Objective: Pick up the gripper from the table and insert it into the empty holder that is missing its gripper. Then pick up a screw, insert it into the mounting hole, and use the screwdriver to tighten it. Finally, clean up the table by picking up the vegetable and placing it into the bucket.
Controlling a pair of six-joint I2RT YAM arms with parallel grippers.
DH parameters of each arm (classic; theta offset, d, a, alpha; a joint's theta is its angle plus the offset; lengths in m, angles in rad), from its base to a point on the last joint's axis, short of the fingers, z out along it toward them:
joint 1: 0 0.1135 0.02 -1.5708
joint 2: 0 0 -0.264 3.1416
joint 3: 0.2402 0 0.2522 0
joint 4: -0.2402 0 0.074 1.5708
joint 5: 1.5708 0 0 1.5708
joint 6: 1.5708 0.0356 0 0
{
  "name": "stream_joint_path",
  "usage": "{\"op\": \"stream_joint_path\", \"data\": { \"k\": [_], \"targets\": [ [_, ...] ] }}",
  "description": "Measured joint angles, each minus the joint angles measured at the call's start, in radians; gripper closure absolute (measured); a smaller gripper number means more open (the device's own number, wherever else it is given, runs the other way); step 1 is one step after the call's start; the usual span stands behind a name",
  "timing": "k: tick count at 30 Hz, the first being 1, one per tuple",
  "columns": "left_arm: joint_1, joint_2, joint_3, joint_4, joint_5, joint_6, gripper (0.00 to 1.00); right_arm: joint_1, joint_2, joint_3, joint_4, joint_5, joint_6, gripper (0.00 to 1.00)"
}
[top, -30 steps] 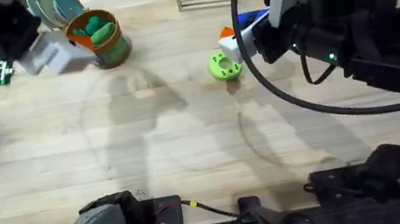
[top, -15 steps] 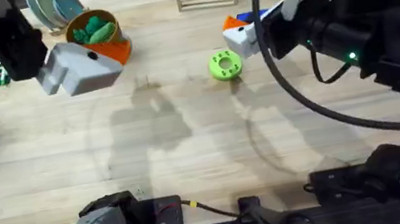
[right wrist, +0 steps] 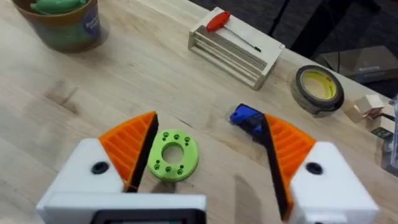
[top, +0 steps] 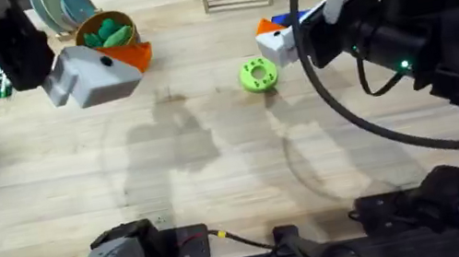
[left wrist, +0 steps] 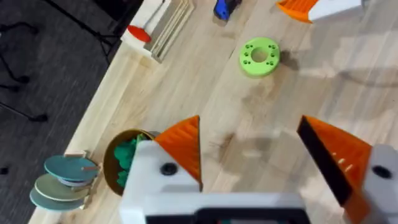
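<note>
Jaws of left gripper point(left wrist: 249, 155) apart beside bucket point(top: 109, 36), right gripper point(right wrist: 208, 155) apart.

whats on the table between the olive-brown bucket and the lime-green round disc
Nothing: in the overhead view, only bare wood lies between the olive-brown bucket and the lime-green round disc.

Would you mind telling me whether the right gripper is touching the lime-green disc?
Cannot tell. In the right wrist view the right gripper straddles the green disc, whose edge overlaps one orange pad; no view shows contact plainly.
</note>
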State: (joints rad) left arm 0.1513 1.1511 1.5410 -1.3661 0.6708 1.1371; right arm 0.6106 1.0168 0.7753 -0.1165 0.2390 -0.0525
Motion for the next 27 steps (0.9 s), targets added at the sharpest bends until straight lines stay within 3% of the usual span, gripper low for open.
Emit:
{"op": "stream_joint_path", "data": {
  "k": [20, 27],
  "targets": [
    [0.0, 0.0, 0.0, -0.001, 0.007, 0.0, 0.008, 0.0, 0.0, 0.0, 0.0, 0.0, 0.0, 0.01],
    [0.0, 0.0, 0.0, -0.048, 0.007, 0.0, 0.007, 0.0, 0.0, 0.0, 0.0, 0.0, 0.0, 0.01]
  ]
}}
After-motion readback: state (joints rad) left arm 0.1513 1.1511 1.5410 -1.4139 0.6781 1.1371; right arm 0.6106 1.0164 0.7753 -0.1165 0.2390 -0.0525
